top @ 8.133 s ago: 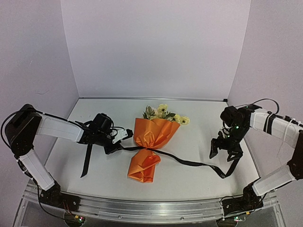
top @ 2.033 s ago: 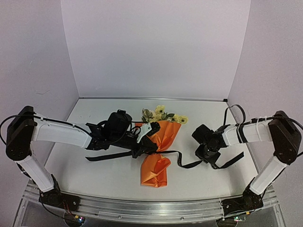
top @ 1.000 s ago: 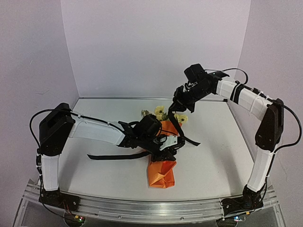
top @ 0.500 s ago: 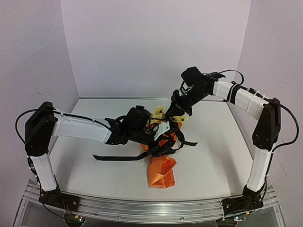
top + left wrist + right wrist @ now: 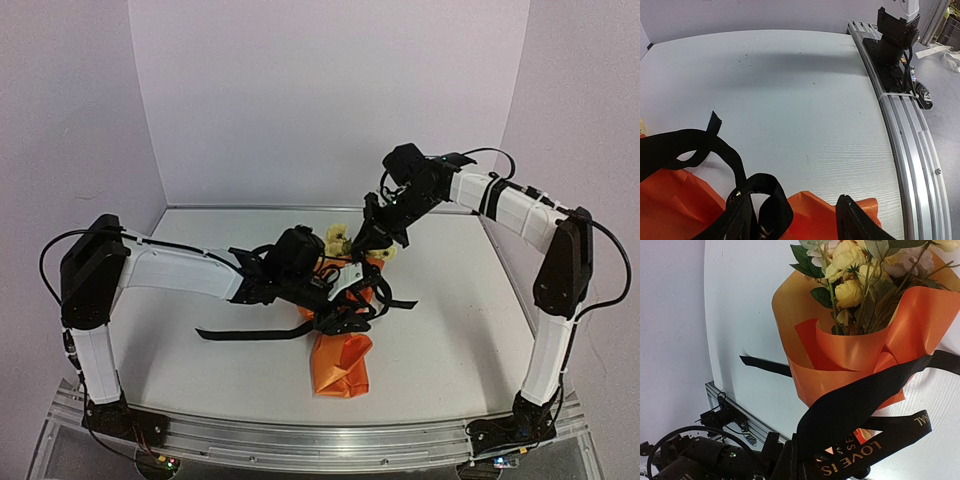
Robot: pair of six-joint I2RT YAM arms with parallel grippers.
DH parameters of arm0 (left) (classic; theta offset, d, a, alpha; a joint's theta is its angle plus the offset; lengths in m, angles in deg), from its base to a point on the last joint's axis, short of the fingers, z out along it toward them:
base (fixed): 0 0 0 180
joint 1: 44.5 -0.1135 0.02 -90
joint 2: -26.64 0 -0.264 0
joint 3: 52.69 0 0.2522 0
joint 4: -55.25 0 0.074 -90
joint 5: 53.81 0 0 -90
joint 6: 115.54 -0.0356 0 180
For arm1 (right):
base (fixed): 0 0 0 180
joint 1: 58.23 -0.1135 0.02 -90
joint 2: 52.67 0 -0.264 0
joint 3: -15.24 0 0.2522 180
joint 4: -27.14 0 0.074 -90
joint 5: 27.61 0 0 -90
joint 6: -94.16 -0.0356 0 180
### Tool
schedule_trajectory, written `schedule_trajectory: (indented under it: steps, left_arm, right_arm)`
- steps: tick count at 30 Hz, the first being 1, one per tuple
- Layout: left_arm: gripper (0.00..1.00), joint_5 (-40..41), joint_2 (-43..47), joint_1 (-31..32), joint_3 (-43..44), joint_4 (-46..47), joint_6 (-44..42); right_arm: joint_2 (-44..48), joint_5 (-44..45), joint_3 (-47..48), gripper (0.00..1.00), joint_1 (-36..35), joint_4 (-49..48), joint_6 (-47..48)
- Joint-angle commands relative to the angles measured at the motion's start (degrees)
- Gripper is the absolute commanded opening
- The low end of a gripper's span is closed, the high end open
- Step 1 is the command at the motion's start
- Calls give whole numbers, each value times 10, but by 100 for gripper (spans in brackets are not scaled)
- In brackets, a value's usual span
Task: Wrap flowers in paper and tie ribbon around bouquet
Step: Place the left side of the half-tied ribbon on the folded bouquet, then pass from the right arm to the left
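**A:** Where does everything sit?

**B:** On the white tabletop [image 5: 460, 340], near its middle. The bouquet [image 5: 341, 362] lies with its narrow end toward the arm bases and its wide end toward the back wall. Both arms reach over it, the left low from the side and the right raised high.

**A:** Why so high?

**B:** I judge it is drawing the ribbon [image 5: 860, 390] taut. The right fingers [image 5: 795, 465] are together, clamped on the ribbon, which climbs to them from around the bouquet.

**A:** And the paper?

**B:** The paper [image 5: 860, 352] already forms a cone around the flowers [image 5: 847, 290], which show at the open end. Wrapping looks done, so tying is the step in hand.

**A:** The left fingers?

**B:** The left fingers [image 5: 342, 306] stand apart just above the paper, with nothing pinched between them. A ribbon loop rests against one of them, perhaps to hold the loop open for the knot.

**A:** Room to move?

**B:** There is bare tabletop on both sides. One ribbon tail trails left, flat on the tabletop, and a shorter one points right. The narrow end stops short of the metal rail [image 5: 905, 130] at the near edge, and the flowers lie near the back wall without touching it. The tight spot is the middle, where the arms and the ribbon crowd together. A snag there could drag the light bouquet.
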Motion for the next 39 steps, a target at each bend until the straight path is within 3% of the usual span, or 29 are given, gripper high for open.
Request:
schedule_trajectory:
  steps: [1,7,11,15,23,39]
  left_arm:
    - [63,18,112,-11,-45,93,34]
    - [65,21,185,-88,-115,141,50]
    - [64,17,159,-104,-115,131,-25]
    - [63,4,126,-125,-109,171,-42]
    - [63,-65,38,-127,-27,139,-65]
    - [64,-133,-59,-120,33,251,22]
  right_arm:
    - [17,-38,-4,0,-1,9,56]
    - [39,-110,-10,0,-3,7,126]
    - [62,-138,-18,0,-10,6,172]
    - [79,-154,-34,0,-13,6,194]
    - [92,-160,-52,0,-21,6,214]
    - [100,-164,-68,0,-24,7,223]
